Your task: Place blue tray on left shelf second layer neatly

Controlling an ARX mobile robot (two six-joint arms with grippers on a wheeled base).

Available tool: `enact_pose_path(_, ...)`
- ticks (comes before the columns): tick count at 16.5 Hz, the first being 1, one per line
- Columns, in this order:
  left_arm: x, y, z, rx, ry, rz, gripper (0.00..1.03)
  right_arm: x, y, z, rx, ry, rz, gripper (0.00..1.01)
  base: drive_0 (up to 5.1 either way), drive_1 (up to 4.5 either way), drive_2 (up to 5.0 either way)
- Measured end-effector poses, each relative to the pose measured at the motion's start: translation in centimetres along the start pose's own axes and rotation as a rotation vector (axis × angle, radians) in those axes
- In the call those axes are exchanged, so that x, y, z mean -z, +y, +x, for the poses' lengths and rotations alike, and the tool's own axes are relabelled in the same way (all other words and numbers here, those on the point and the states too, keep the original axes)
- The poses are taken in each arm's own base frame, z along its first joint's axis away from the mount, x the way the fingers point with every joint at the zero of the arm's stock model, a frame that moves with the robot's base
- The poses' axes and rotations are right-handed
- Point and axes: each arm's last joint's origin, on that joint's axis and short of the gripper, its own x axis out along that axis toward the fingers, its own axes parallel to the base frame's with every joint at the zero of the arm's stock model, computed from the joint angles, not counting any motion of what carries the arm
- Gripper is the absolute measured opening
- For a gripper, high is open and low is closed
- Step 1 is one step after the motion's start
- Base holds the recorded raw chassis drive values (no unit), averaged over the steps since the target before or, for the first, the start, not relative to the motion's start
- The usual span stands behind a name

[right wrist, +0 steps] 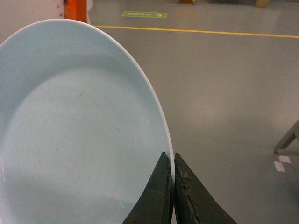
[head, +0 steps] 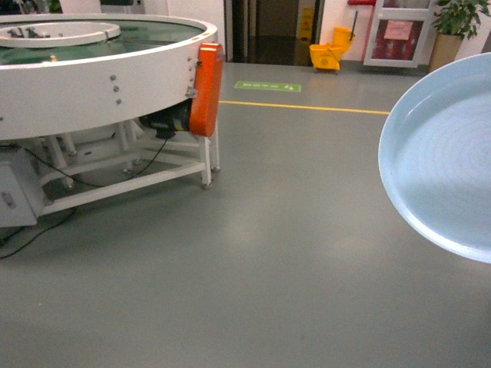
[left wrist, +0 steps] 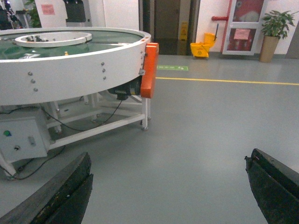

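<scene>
The blue tray (head: 445,161) is a pale sky-blue round dish, held up in the air at the right of the head view, its inside facing the camera. In the right wrist view the blue tray (right wrist: 74,135) fills the left side, and my right gripper (right wrist: 171,158) is shut on its rim, one finger inside and one outside. My left gripper (left wrist: 168,161) is open with only floor between its fingers (left wrist: 65,191). The left shelf second layer is out of view.
A large round white conveyor table (head: 92,69) with an orange motor cover (head: 207,88) stands at the left on a white frame. Grey floor with a yellow line (head: 307,107) stretches ahead. A yellow mop bucket (head: 330,54) and a potted plant (head: 456,31) stand by the far wall.
</scene>
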Motion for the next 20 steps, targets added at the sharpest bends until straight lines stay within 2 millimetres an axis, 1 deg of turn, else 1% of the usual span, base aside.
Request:
enact_pose_path(10, -0.02, 0.0, 0.0, -0.002, -0.002, 0.0, 0.98, -0.01, -0.01, -0.01, 0.0, -0.001, 0.0, 0.02, 2.7, -1.41, -6.0)
enact_pose_path(15, -0.06, 0.01, 0.0, 0.0, -0.006, 0.0, 0.98, -0.02, -0.14, -0.02, 0.003, -0.002, 0.002, 0.02, -1.7, -1.68, -1.7)
enact_pose_path(20, -0.02, 0.01, 0.0, -0.001, -0.002, 0.0, 0.98, -0.04, -0.14, -0.02, 0.004, -0.004, 0.001, 0.02, -1.8, 2.4, -5.9)
